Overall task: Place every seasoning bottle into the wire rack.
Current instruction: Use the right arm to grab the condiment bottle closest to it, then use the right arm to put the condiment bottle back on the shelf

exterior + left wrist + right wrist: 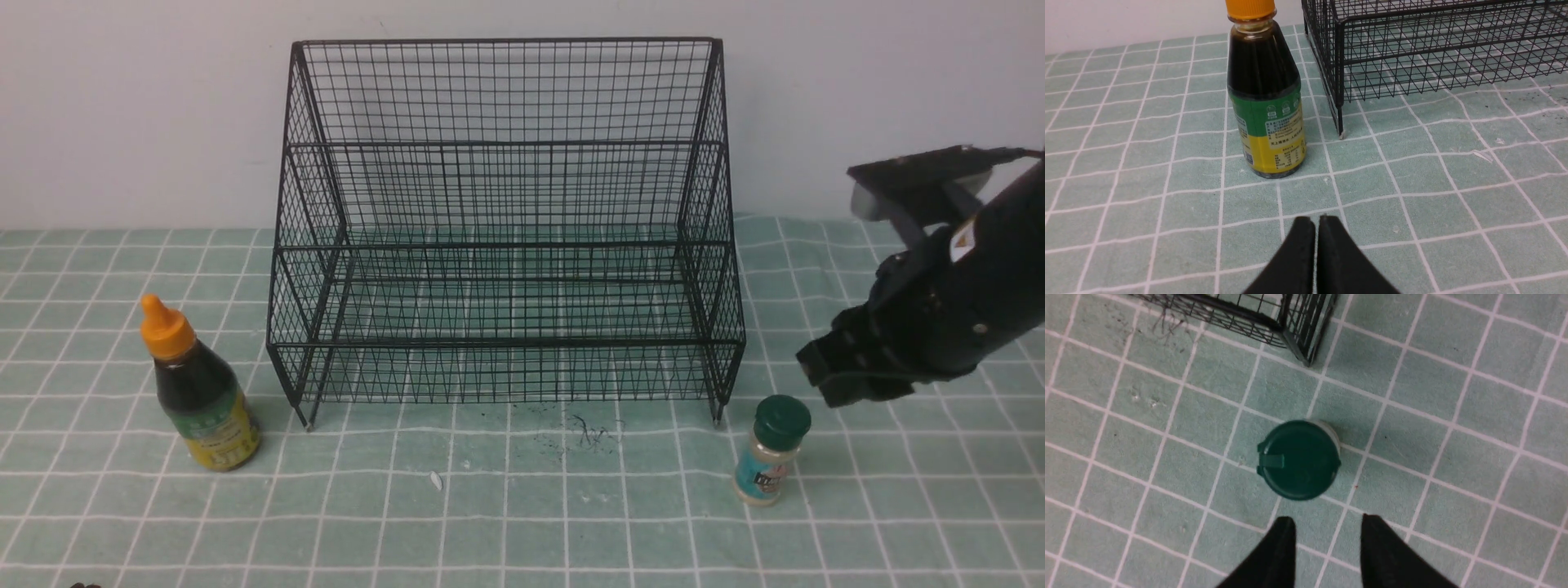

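To the right of the wire rack, the right gripper hangs partly open, empty, near the upright green-lidded shaker, which stands just off the rack's front right corner. Left of the rack stands the orange-capped bottle; the left gripper is closed on nothing.

Unclear place: a plain wall and grid-patterned tabletop.

Bare tabletop between bottles; wire rack blocks behind.
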Motion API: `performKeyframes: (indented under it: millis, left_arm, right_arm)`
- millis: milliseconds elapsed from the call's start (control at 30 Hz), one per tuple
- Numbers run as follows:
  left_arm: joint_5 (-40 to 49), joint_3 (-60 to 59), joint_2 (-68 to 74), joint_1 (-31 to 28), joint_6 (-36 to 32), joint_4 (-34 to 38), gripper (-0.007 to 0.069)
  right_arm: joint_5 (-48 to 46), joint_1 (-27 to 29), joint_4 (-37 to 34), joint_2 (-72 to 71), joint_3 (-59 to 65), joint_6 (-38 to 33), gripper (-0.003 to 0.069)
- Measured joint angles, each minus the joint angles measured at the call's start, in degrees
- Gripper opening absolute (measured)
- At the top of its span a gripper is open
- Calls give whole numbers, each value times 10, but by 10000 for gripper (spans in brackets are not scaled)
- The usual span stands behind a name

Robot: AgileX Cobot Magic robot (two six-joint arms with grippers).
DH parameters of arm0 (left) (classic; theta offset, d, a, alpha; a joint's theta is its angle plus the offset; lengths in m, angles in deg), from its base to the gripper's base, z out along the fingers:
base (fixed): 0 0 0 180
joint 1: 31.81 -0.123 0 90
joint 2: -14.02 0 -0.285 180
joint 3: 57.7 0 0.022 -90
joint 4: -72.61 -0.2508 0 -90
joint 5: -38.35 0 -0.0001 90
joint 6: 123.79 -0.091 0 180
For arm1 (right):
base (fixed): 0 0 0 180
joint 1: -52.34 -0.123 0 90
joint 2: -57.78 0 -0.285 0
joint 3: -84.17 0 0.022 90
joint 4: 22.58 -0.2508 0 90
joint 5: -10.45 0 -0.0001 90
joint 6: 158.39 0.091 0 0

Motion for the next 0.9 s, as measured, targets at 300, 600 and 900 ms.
performKeyframes:
  millis: [300,600,900]
  left_arm:
    - [0,0,0,0,0,0,-6]
    - [0,0,0,0,0,0,-6]
    - [0,0,0,0,0,0,-6]
  right_arm:
    - [75,-34,19,82,-1,5,624]
    - [66,-37,60,128,-1,21,318]
    - [-105,-60,45,2,-66,14,344]
